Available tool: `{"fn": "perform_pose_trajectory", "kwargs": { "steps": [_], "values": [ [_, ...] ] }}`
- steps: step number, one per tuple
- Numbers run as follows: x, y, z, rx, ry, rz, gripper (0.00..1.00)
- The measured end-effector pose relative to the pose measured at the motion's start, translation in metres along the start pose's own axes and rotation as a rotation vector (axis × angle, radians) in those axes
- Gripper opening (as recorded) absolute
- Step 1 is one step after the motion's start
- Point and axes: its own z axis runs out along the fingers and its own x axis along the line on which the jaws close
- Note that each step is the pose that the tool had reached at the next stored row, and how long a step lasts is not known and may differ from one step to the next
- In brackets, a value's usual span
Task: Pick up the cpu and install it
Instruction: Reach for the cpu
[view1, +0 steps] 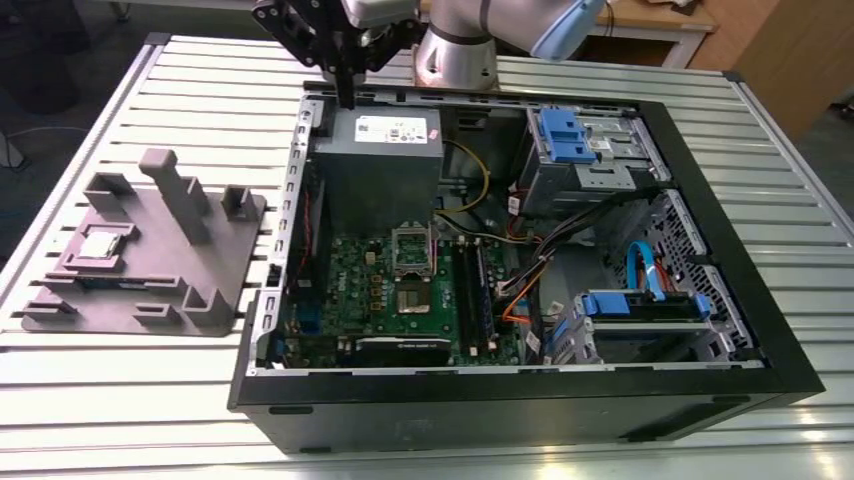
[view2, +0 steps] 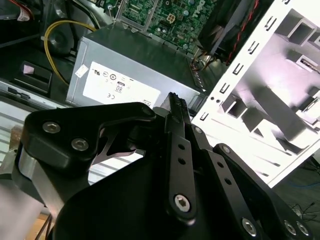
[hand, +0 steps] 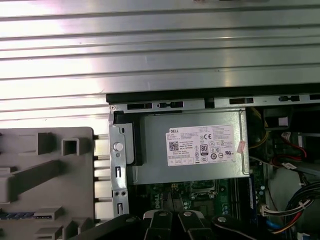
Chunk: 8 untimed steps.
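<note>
The cpu (view1: 104, 243), a small pale square chip, lies in a recess of the grey holder (view1: 147, 250) on the exterior view's left, outside the computer case. My gripper (view1: 347, 98) hangs above the back edge of the case, over the grey power supply (view1: 378, 150), far from the cpu. Its fingers (view2: 175, 107) are shut with nothing between them, and their tips (hand: 172, 197) point almost straight down. On the green motherboard the socket (view1: 416, 298) lies bare below its raised metal frame (view1: 411, 245).
The open black case (view1: 721, 300) has blue drive bays (view1: 577, 135), cables and a memory stick slot beside the socket. The grey holder (hand: 45, 180) has tall posts (view1: 174, 190). Everything stands on a ribbed metal table (view1: 107, 100).
</note>
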Motion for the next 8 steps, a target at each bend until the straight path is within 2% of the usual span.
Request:
{"fn": "perform_pose_trajectory", "kwargs": {
  "steps": [8],
  "values": [
    [0.0197, -0.0014, 0.0002, -0.0004, -0.0038, 0.000, 0.10]
  ]
}}
